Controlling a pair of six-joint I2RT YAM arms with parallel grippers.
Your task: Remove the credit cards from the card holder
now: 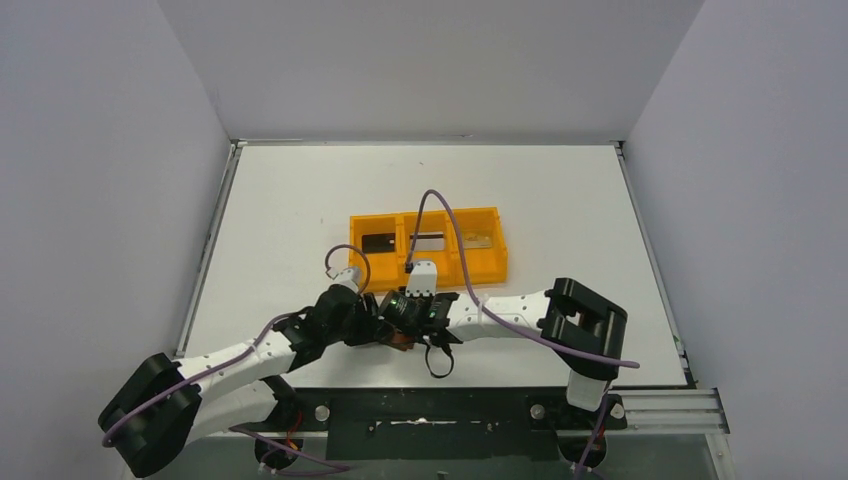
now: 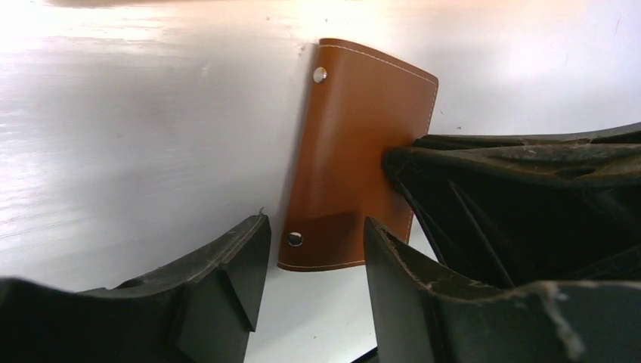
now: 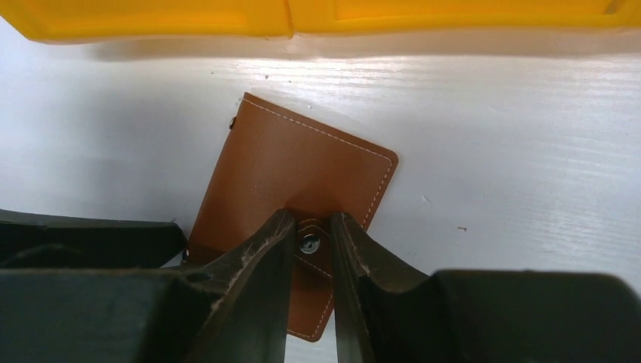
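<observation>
Lying closed on the white surface (image 1: 560,190) near the orange tray (image 1: 428,246), the card holder (image 3: 291,189) is having its snap tab (image 3: 311,243) straddled by the right fingers (image 3: 281,240), narrowly apart, while the left fingers (image 2: 242,261) are standing apart beside it; unsnapping likely comes next.

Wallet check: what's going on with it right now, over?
Right gripper jaws closing around the snap tab. Left gripper jaws part open beside the closed brown wallet. Cards already lie in the orange tray. Nothing blocking.
</observation>
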